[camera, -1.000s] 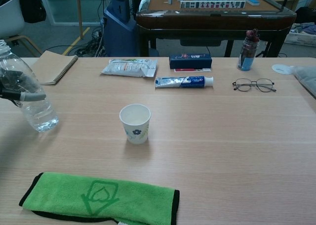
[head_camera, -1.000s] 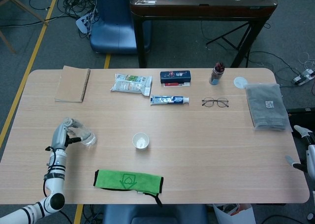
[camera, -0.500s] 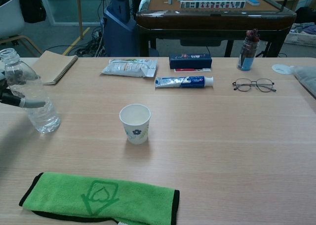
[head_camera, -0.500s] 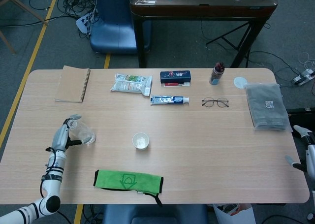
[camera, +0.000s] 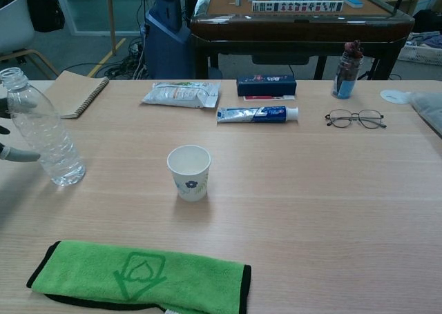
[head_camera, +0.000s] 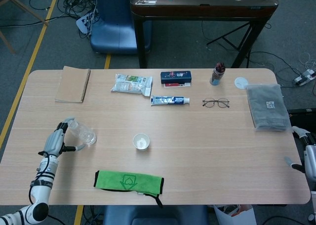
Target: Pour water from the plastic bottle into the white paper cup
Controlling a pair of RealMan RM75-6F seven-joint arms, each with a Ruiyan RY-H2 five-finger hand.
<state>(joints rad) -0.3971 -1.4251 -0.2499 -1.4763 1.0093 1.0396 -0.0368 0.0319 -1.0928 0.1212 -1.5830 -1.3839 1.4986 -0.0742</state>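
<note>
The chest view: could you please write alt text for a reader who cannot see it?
A clear plastic bottle without a cap stands on a wooden table at the far left, with a white paper cup to its right. A folded green cloth lies at the near edge; a notebook, toothpaste tube and glasses lie farther back.

The plastic bottle (camera: 43, 131) is clear and uncapped, standing upright on the wooden table near its left edge, with its open mouth at the top and only a little water visible at its base. The white paper cup (camera: 188, 172) stands upright and open-topped to the right of the bottle and well apart from it, near the middle of the table, and bears a small dark floral print on its side. From the head view the bottle (head_camera: 82, 133) and the cup (head_camera: 141, 142) sit roughly level with each other across the table.
</note>
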